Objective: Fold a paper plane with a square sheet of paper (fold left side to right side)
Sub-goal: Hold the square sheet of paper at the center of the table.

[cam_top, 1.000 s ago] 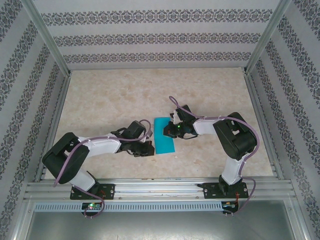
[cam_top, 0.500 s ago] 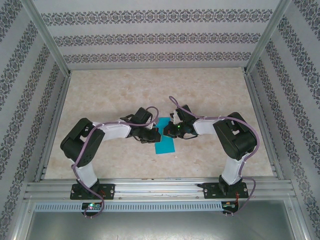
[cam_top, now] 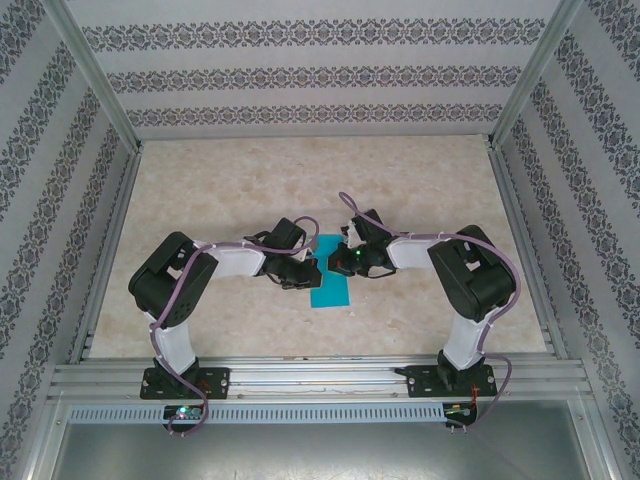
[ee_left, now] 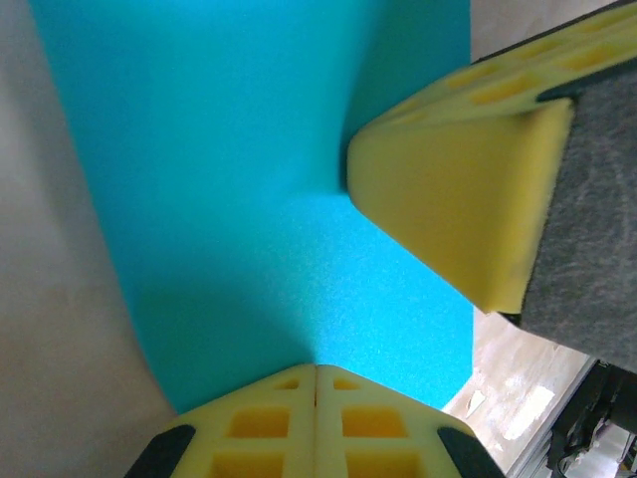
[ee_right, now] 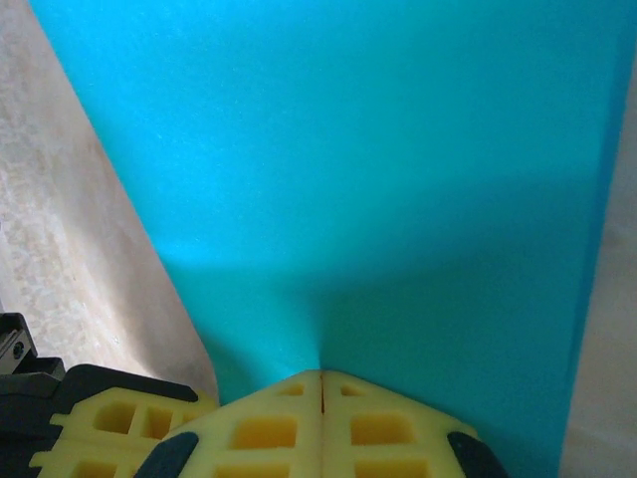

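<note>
The square sheet of paper [cam_top: 331, 289] lies flat on the marble table as a narrow teal rectangle between the two arms. My left gripper [cam_top: 311, 273] is shut, its tip pressed down on the paper's left part. In the left wrist view its yellow fingertips [ee_left: 317, 370] meet on the teal sheet [ee_left: 239, 149], with nothing between them. My right gripper [cam_top: 339, 263] is shut too, tip down on the sheet's upper right. In the right wrist view its tips [ee_right: 320, 376] touch the paper [ee_right: 378, 149]. The arms hide parts of the sheet's middle.
Aluminium rails [cam_top: 320, 380] run along the near edge, and posts with patterned walls [cam_top: 300, 80] enclose the table. The right gripper's yellow finger [ee_left: 458, 199] stands close to the left one over the paper. Bare marble [cam_top: 250, 180] lies behind.
My left arm swung from beside the paper's near left corner up and right, so its tip now rests on the sheet. The right arm and the paper have stayed put.
</note>
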`<state>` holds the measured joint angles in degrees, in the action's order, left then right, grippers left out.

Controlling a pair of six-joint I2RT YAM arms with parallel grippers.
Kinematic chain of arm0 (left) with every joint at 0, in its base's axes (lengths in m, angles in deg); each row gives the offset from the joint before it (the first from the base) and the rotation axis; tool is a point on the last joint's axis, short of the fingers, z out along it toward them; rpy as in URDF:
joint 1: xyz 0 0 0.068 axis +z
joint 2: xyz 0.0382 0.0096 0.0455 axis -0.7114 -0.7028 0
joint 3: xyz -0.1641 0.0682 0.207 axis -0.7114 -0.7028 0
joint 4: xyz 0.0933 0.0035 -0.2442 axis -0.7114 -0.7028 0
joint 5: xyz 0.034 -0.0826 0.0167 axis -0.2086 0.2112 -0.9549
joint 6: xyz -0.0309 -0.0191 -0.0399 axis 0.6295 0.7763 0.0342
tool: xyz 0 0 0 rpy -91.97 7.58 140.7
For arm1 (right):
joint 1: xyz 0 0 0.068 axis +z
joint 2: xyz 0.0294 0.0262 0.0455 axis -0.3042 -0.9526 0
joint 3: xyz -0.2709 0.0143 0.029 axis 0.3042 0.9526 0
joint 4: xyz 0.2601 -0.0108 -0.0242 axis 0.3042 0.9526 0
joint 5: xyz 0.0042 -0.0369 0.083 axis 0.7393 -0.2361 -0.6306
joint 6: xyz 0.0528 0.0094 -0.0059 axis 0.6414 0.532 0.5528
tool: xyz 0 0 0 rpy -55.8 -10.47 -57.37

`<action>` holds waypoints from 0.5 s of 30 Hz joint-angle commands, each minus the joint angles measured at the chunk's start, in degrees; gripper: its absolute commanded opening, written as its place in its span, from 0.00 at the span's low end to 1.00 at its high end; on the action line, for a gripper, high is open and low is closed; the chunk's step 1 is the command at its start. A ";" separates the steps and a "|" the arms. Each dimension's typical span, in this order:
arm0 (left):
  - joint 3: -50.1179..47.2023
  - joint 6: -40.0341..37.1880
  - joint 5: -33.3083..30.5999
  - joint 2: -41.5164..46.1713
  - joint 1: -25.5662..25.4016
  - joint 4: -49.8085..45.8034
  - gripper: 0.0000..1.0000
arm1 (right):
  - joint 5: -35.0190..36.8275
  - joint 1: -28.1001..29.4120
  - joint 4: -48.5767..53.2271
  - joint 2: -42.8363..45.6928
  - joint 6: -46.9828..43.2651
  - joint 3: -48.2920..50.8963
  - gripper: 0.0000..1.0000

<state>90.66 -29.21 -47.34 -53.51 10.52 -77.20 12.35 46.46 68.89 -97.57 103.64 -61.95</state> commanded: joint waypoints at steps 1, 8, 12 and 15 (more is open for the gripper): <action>-2.42 0.87 -2.12 -1.12 -0.72 -0.90 0.03 | 2.00 -0.51 3.58 4.41 0.57 -0.37 0.00; -3.03 2.57 -3.44 -0.20 -1.48 -0.08 0.02 | 0.50 -0.67 5.50 15.18 1.78 5.84 0.00; -2.87 2.93 -3.67 -0.04 -1.78 0.11 0.02 | 1.66 1.52 5.20 18.08 3.54 10.11 0.00; -2.65 2.95 -3.60 -0.12 -1.91 0.07 0.02 | 2.42 3.37 4.81 17.05 4.10 11.27 0.00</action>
<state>89.59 -27.09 -48.06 -53.10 9.69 -74.92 13.60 48.17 72.60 -79.78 106.27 -52.23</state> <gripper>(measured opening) 0.058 0.057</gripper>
